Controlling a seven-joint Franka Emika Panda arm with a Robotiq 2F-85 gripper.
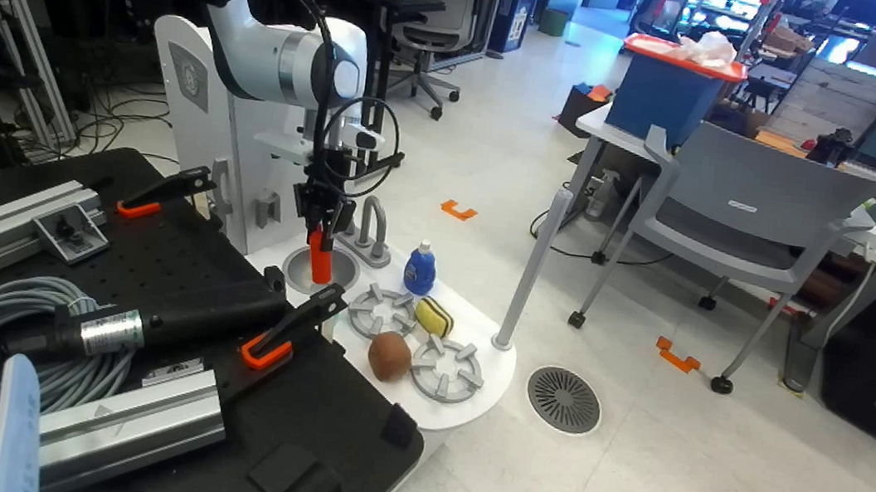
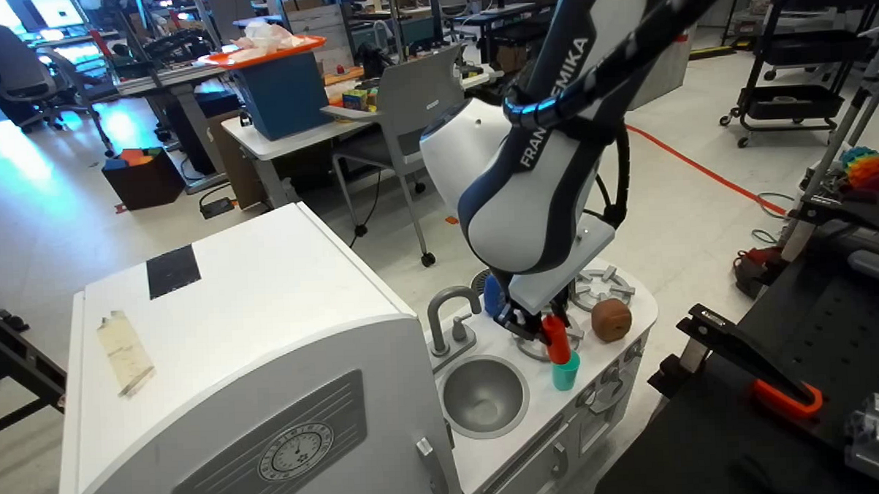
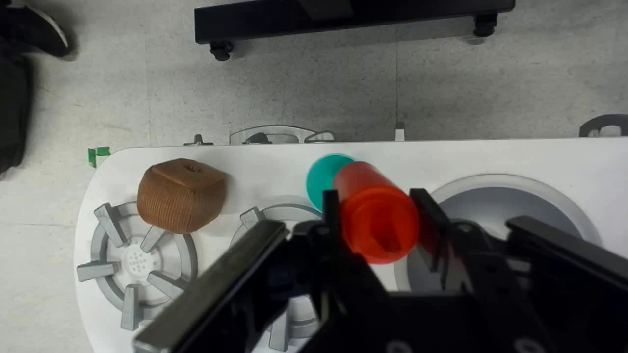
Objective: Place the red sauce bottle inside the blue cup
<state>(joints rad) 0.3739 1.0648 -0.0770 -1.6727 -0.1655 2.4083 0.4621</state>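
The red sauce bottle (image 3: 380, 223) sits between the two fingers of my gripper (image 3: 376, 196) in the wrist view. My gripper (image 1: 321, 225) is shut on the bottle (image 1: 320, 261) near its top and holds it slightly tilted above the counter. The blue cup, teal in colour (image 3: 321, 179), stands on the counter, partly covered by the bottle's lower end in the wrist view. In an exterior view the bottle (image 2: 557, 338) overlaps the rim of the cup (image 2: 565, 374); I cannot tell whether its end is inside. The clamp and table mostly hide the cup in an exterior view.
A grey sink (image 2: 484, 397) with a faucet (image 2: 441, 305) lies beside the cup. Stove burners (image 3: 140, 262), a brown rounded item (image 3: 181, 196), a blue detergent bottle (image 1: 420, 269) and a yellow sponge (image 1: 434, 317) are on the counter. A black table with clamps (image 1: 266, 350) stands alongside.
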